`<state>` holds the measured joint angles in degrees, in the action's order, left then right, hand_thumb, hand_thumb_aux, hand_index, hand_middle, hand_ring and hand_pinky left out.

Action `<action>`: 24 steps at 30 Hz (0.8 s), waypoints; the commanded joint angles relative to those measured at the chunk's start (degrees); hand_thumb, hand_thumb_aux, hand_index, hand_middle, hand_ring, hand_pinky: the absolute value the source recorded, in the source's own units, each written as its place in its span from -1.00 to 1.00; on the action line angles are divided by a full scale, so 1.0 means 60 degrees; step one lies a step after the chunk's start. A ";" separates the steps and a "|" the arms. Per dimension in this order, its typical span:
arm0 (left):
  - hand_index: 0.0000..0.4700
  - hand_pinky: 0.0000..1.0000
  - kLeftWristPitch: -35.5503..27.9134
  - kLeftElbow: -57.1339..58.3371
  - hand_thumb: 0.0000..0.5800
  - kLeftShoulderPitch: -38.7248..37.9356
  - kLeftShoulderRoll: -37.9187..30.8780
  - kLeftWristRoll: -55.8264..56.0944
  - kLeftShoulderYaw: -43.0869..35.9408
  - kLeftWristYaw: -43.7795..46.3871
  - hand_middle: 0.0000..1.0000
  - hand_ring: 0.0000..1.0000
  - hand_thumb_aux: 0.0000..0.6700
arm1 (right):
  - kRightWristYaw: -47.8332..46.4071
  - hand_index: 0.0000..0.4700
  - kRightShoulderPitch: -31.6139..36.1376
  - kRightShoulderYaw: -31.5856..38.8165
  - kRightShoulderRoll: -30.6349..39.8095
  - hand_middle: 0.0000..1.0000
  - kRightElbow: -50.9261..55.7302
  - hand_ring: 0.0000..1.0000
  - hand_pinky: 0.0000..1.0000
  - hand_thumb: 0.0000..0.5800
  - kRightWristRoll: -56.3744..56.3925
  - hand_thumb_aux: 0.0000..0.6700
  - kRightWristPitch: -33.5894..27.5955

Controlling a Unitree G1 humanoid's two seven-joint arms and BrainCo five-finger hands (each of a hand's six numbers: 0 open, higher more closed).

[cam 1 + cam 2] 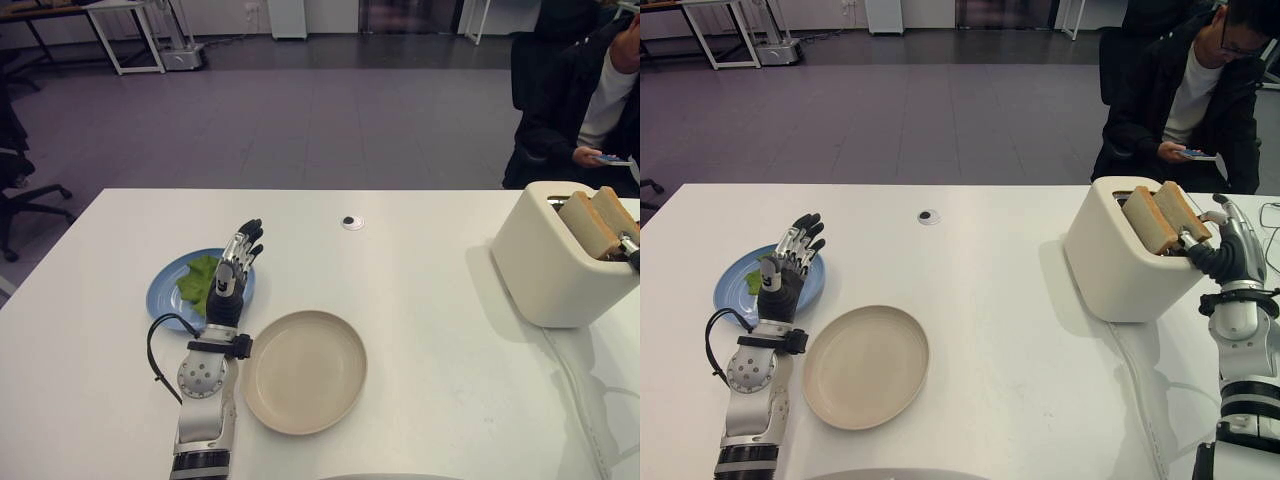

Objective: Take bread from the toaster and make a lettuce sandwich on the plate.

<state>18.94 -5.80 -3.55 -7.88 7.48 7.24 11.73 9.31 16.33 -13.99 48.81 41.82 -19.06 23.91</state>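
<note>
The counter (420, 300) fills the lower frame. At lower centre-left lies the plate (305, 370), and just to its upper left is the dish (165, 290), with the lettuce (198, 280) on it. The left hand (235, 265) is over the dish's right part. A small round cap (352, 222) sits at the counter's upper middle. At the right edge stands the toaster (1110, 260) with bread slices (1150, 220) in its slots, and the right hand (1225, 245) is at their right.
</note>
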 commanded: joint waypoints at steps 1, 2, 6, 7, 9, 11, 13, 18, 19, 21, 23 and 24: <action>-1.00 -1.00 -0.0014 0.0030 -1.00 0.0006 -0.0083 0.0016 0.0014 0.0027 -1.00 -1.00 -1.00 | -0.0205 1.00 -0.0384 -0.0037 -0.0162 -1.00 -0.1015 -1.00 -1.00 1.00 0.0310 1.00 -0.0242; -1.00 -1.00 -0.0006 0.0025 -1.00 -0.0004 -0.0078 0.0018 0.0012 0.0033 -1.00 -1.00 -1.00 | -0.0343 1.00 -0.0450 -0.0214 -0.0204 -1.00 -0.1427 -1.00 -1.00 1.00 0.0596 1.00 -0.0330; -1.00 -1.00 0.0035 -0.0035 -1.00 -0.0091 -0.0056 0.0021 0.0010 0.0033 -1.00 -1.00 -1.00 | -0.1066 1.00 -0.0395 -0.1270 -0.0348 -1.00 -0.3030 -1.00 -1.00 1.00 0.2317 1.00 -0.0958; -1.00 -1.00 0.0032 -0.0060 -1.00 -0.0106 -0.0055 0.0026 0.0007 0.0035 -1.00 -1.00 -1.00 | -0.1175 1.00 -0.0367 -0.1540 -0.0362 -1.00 -0.3440 -1.00 -1.00 1.00 0.2678 1.00 -0.1149; -1.00 -1.00 0.0006 -0.0160 -1.00 -0.0166 -0.0053 0.0036 -0.0003 0.0037 -1.00 -1.00 -1.00 | -0.1266 1.00 -0.0257 -0.2067 -0.0343 -1.00 -0.4346 -1.00 -1.00 1.00 0.3252 1.00 -0.1536; -1.00 -1.00 -0.0033 -0.0240 -1.00 -0.0215 -0.0046 0.0036 -0.0022 0.0036 -1.00 -1.00 -1.00 | -0.1182 1.00 -0.0028 -0.2552 -0.0335 -1.00 -0.5392 -1.00 -1.00 1.00 0.3660 1.00 -0.1820; -1.00 -1.00 -0.0102 -0.0363 -1.00 -0.0279 -0.0048 0.0049 -0.0044 0.0040 -1.00 -1.00 -1.00 | -0.1201 1.00 0.0181 -0.2765 -0.0435 -1.00 -0.6531 -1.00 -1.00 1.00 0.4016 1.00 -0.2198; -1.00 -1.00 -0.0304 -0.0546 -1.00 -0.0292 -0.0096 0.0096 -0.0080 0.0098 -1.00 -1.00 -1.00 | -0.2003 1.00 0.0571 -0.0927 -0.1475 -1.00 -0.9819 -1.00 -1.00 1.00 0.5332 1.00 -0.4460; -1.00 -1.00 -0.0350 -0.0588 -1.00 -0.0286 -0.0123 0.0113 -0.0054 0.0113 -1.00 -1.00 -1.00 | -0.2254 1.00 0.0642 -0.0140 -0.1844 -1.00 -1.0420 -1.00 -1.00 1.00 0.5683 1.00 -0.5087; -1.00 -1.00 -0.0414 -0.0663 -1.00 -0.0286 -0.0190 0.0159 0.0030 0.0141 -1.00 -1.00 -1.00 | -0.2776 1.00 0.0515 0.1456 -0.2536 -1.00 -1.1519 -1.00 -1.00 1.00 0.6270 1.00 -0.6259; -1.00 -1.00 -0.0441 -0.0689 -1.00 -0.0298 -0.0239 0.0185 0.0103 0.0156 -1.00 -1.00 -1.00 | -0.3055 1.00 0.0210 0.2677 -0.3193 -1.00 -1.2166 -1.00 -1.00 1.00 0.6730 1.00 -0.7195; -1.00 -1.00 -0.0461 -0.0707 -1.00 -0.0300 -0.0265 0.0199 0.0134 0.0164 -1.00 -1.00 -1.00 | -0.3126 1.00 0.0042 0.3244 -0.3533 -1.00 -1.2322 -1.00 -1.00 1.00 0.6823 1.00 -0.7571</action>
<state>17.08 -9.41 -4.84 -8.72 8.16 7.41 12.53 -8.78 18.29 1.20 29.87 -30.25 20.44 -17.65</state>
